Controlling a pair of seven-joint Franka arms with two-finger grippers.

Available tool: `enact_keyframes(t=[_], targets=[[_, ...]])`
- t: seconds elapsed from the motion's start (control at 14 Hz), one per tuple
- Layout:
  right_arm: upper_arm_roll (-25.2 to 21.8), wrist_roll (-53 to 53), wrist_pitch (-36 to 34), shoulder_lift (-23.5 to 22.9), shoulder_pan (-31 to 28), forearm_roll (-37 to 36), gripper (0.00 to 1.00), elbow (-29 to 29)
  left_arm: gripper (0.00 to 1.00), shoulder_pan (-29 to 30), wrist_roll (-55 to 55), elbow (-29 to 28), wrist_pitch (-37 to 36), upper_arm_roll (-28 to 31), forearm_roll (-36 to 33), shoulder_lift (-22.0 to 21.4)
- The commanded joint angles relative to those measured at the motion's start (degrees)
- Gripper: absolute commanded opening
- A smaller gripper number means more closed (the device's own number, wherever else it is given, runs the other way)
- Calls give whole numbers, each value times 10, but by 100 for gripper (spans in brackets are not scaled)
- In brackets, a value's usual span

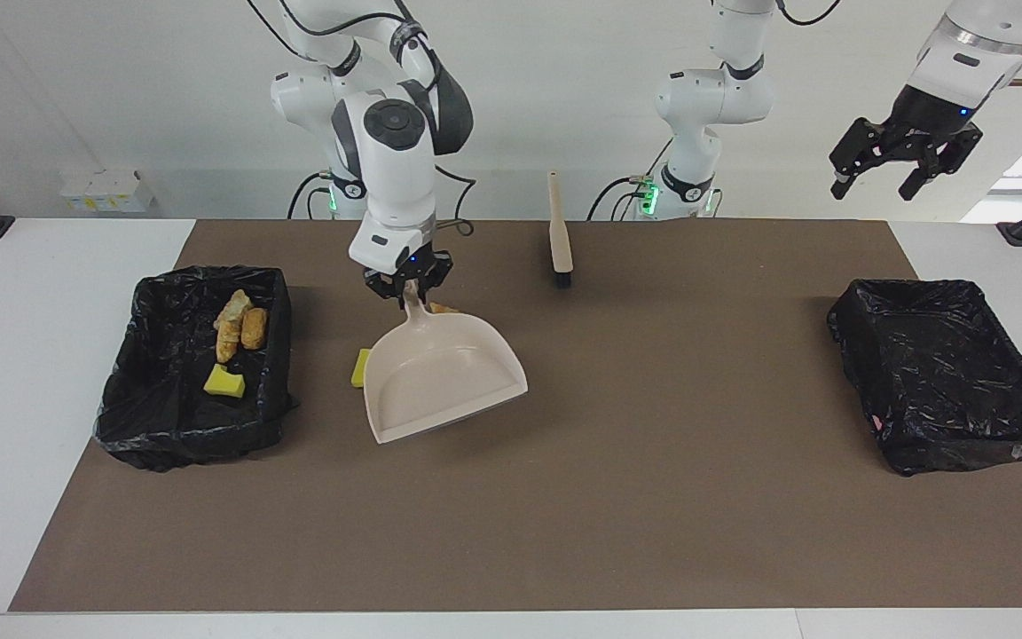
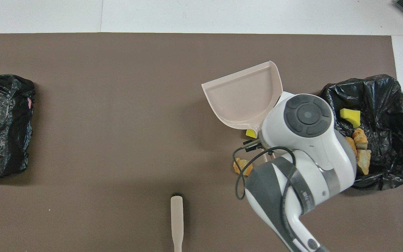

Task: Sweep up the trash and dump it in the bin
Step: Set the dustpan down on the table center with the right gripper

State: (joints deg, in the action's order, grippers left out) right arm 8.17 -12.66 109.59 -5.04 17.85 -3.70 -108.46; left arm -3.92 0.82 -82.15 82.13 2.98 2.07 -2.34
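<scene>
Facing view: trash [image 1: 360,367] under right claw [image 1: 406,286].

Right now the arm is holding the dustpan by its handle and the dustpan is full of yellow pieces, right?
Not quite. The right gripper does hold the dustpan by its handle, but the pan is empty: the facing view shows its bare inside. Yellow pieces are elsewhere: one lies on the mat beside the pan, another in the bin at the right arm's end.

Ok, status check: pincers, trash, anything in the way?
Right pincer shut on dustpan handle, over mat. Left pincer open, raised, waiting. Some trash in bin; yellow piece and bread lump remain on mat.
</scene>
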Motion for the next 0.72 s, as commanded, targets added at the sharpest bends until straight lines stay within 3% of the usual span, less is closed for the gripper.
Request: enact_keyframes(t=[0.0,0.14,0.29,0.5,0.57,0.64], targets=[[-2,-175,-24,-122,74,9,0,112,100,13,9,30,-23,-6,6,17],[-1,-252,-25,-190,109,23,0,173,100,12,9,30,-33,-8,5,17],[-1,-264,-23,-241,131,31,0,207,100,12,11,29,-32,-9,7,15],[-1,-278,-12,-271,157,38,0,223,100,14,21,24,-29,-10,2,2],[0,-294,-15,-273,157,40,12,229,100,14,21,23,-28,-12,1,-1],[0,-296,-16,-272,158,34,99,230,100,11,19,23,-30,-12,2,-2]])
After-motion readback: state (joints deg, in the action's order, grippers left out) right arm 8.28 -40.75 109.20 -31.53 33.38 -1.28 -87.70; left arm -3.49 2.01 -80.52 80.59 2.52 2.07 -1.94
